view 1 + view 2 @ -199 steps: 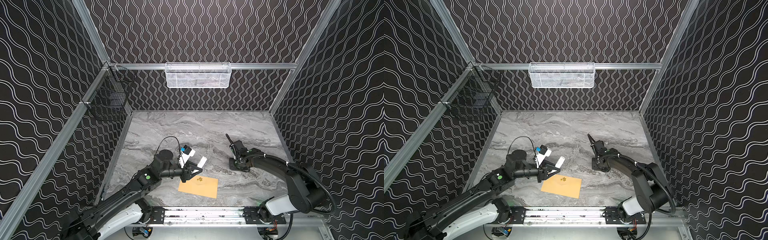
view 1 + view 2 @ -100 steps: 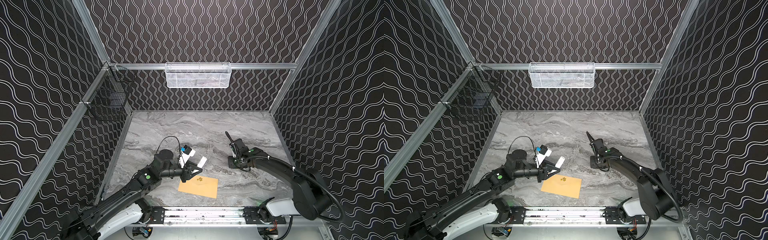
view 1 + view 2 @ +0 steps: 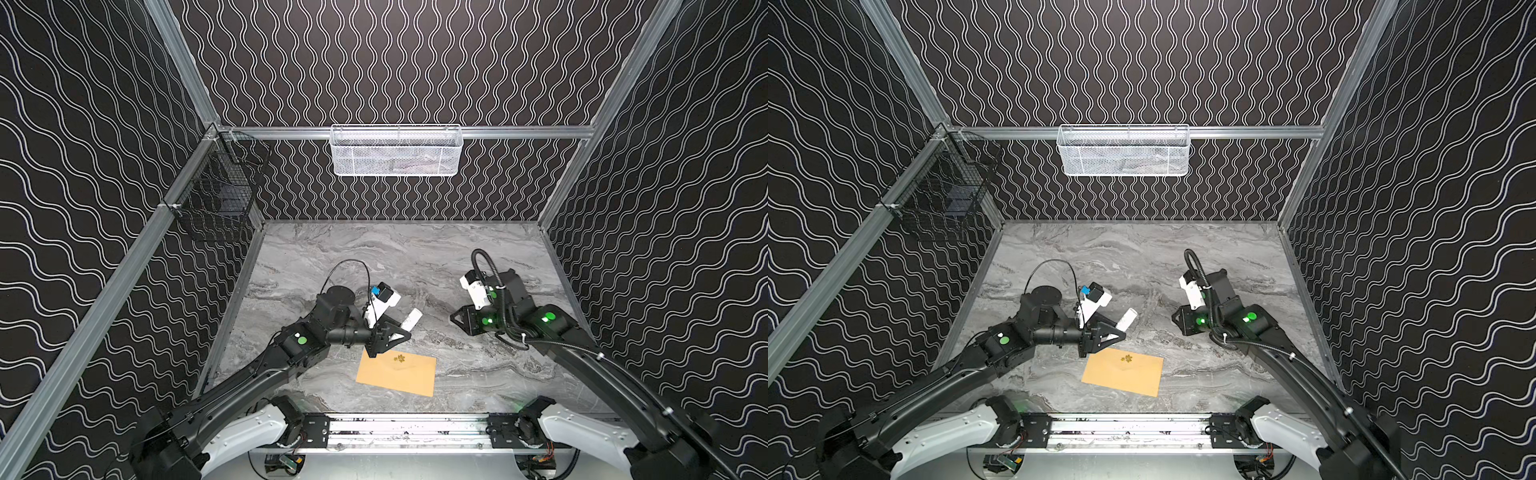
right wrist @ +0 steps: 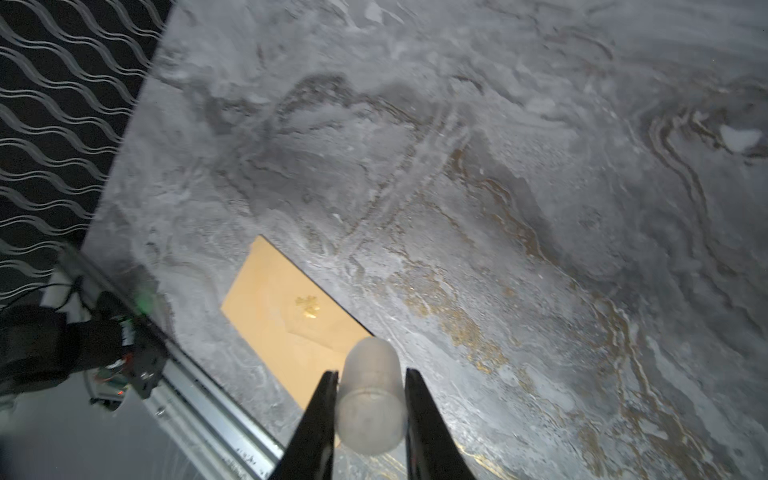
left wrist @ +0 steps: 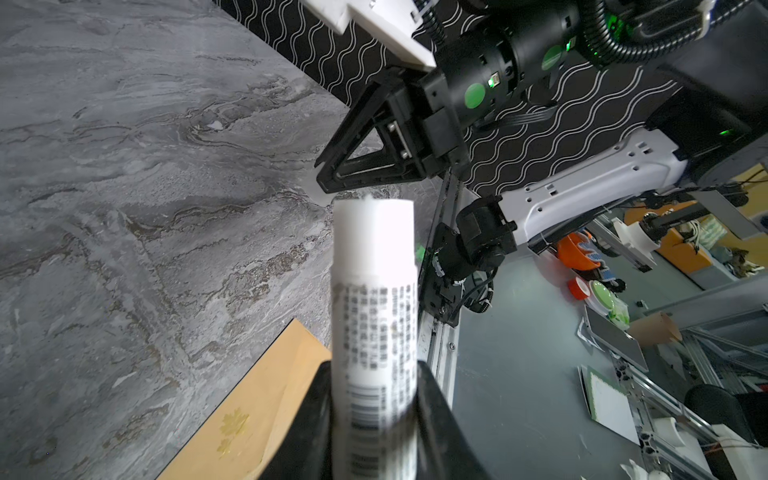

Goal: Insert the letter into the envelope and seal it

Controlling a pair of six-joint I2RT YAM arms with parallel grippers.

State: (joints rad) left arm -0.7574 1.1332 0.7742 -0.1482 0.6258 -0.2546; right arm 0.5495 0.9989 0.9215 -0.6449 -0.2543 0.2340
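Observation:
The tan envelope [image 3: 397,372] [image 3: 1123,371] lies flat near the table's front edge, flap down, with its gold flower mark facing up. The letter is hidden in every view. My left gripper [image 3: 400,332] [image 5: 374,374] hovers just behind the envelope's left end, shut on a white glue stick [image 3: 411,319] [image 5: 374,270] whose bare end points toward the right arm. My right gripper [image 3: 456,321] [image 4: 370,374] sits apart to the right, shut on a frosted translucent cap [image 4: 370,395]. The right wrist view also shows the envelope [image 4: 286,316] beyond the cap.
A white mesh basket [image 3: 397,151] hangs on the back wall and a black wire basket [image 3: 218,199] on the left wall. The aluminium rail [image 3: 407,430] runs along the table's front edge. Patterned walls close in three sides of the grey marble table [image 3: 395,257].
The right arm's rear links have swung out to the right and lifted, while its gripper has risen well up and shifted a little sideways. The left arm, glue stick and envelope have not moved.

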